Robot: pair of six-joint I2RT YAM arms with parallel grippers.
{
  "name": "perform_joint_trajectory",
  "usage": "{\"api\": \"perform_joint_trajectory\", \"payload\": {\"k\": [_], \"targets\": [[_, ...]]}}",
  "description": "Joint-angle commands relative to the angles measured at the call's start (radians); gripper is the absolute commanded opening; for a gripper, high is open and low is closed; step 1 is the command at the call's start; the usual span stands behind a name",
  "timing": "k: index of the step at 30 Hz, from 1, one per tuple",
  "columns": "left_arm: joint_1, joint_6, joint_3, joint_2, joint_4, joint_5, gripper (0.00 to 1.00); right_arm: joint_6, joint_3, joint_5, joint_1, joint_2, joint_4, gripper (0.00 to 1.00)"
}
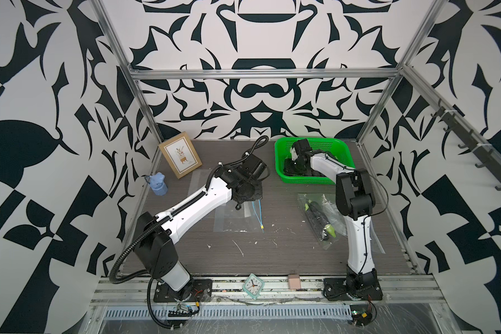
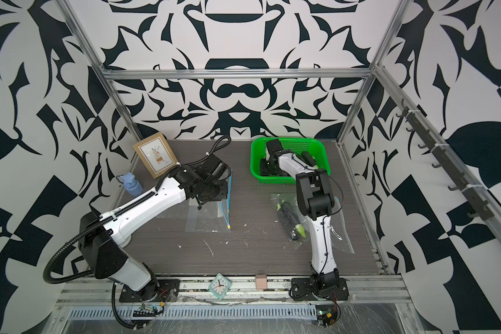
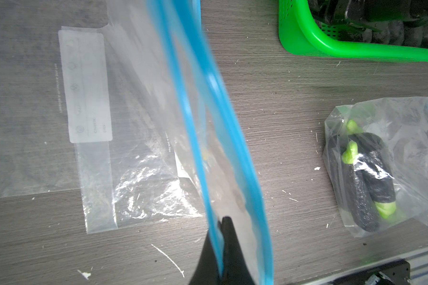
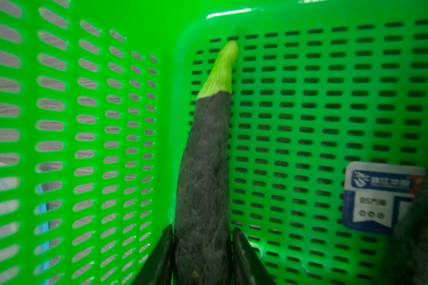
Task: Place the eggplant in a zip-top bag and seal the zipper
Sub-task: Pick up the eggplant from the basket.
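The right pincer (image 4: 203, 228) is sitting inside the green basket (image 4: 307, 103), its jaws partly open and standing either side of the eggplant (image 4: 205, 160), which is lying straight ahead between them, stalk pointing away; they are pressing close to its sides, but whether they are gripping I cannot tell; the left pincer (image 3: 221, 223) is pinching fully closed on the blue zipper (image 3: 203, 118) of the zip-top bag (image 3: 139, 111), holding that edge up, likely so the mouth is gaping for the eggplant.

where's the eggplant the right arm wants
In the green basket at back right; the right wrist view shows the eggplant by its wall, between the jaws of the right gripper.
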Motion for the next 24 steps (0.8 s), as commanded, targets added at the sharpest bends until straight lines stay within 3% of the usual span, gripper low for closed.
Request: {"api": "perform_joint_trajectory", "payload": {"k": [1, 8, 24], "targets": [[0.003, 0.002, 0.031, 0.003, -0.011, 0.004, 0.0, 0.001, 0.045, 0.031, 0.004, -0.01, -0.013, 0.37], [0.004, 0.002, 0.032, -0.009, -0.011, -0.002, 0.0, 0.003, 0.016, -0.003, -0.016, -0.071, 0.045, 0.19], [0.005, 0.006, 0.038, -0.005, 0.014, 0.035, 0.0, 0.05, -0.161, -0.171, -0.105, -0.294, 0.183, 0.09]]}}
